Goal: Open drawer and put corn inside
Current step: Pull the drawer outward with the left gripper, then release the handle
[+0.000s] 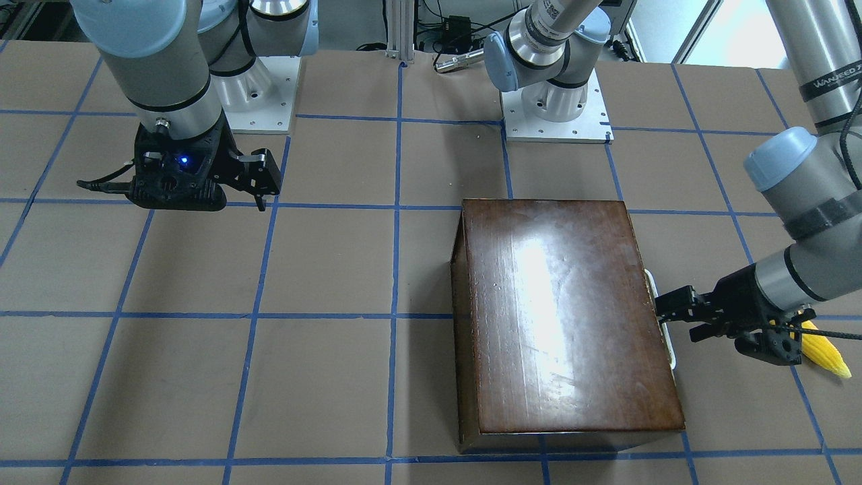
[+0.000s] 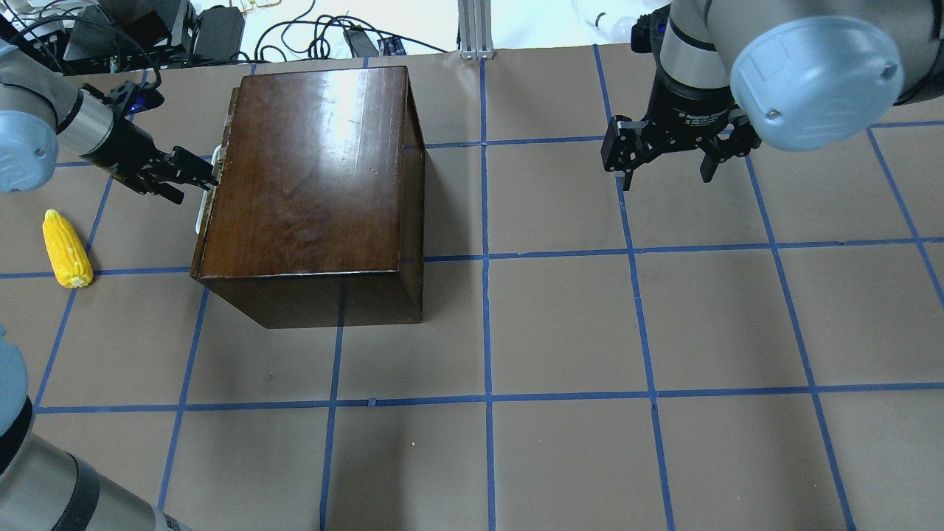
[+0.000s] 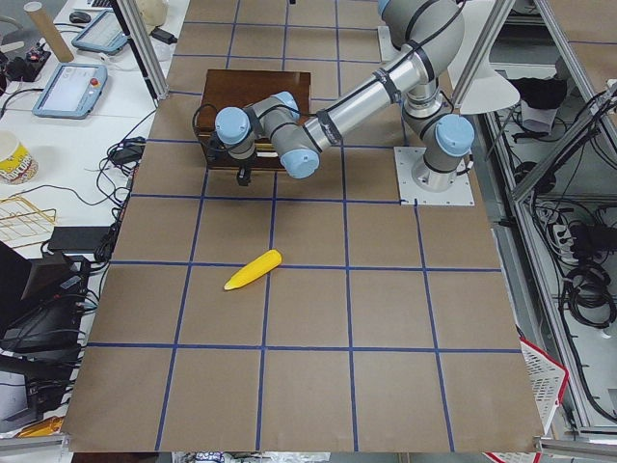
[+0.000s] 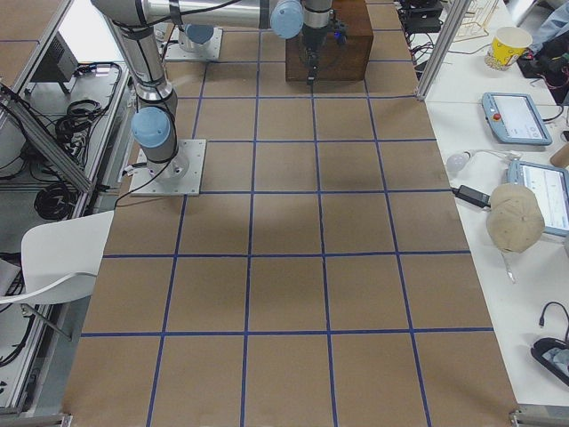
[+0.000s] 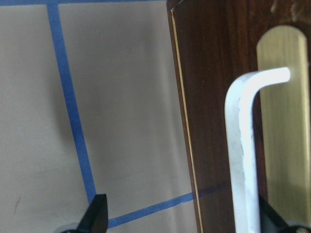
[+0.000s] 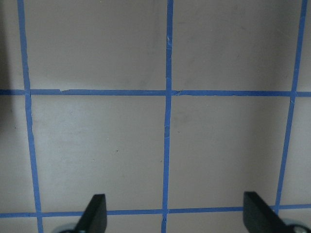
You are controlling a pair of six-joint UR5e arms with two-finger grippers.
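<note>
The dark-brown wooden box (image 2: 310, 169) stands on the table left of centre, and its drawer is shut. The drawer's dark front panel (image 5: 214, 97) carries a white bar handle (image 5: 240, 145) on a brass plate. My left gripper (image 2: 193, 175) is open at that front. In the left wrist view the handle stands between its fingertips, close to the right one. The yellow corn (image 2: 66, 249) lies on the table left of the box, below the left wrist (image 1: 825, 350). My right gripper (image 2: 664, 171) is open and empty above the table, far right of the box.
The table is brown board with a grid of blue tape lines (image 6: 167, 121). The two arm bases (image 1: 555, 111) stand at the robot's edge. Cables and gear (image 2: 221, 29) lie beyond the far edge, behind the box.
</note>
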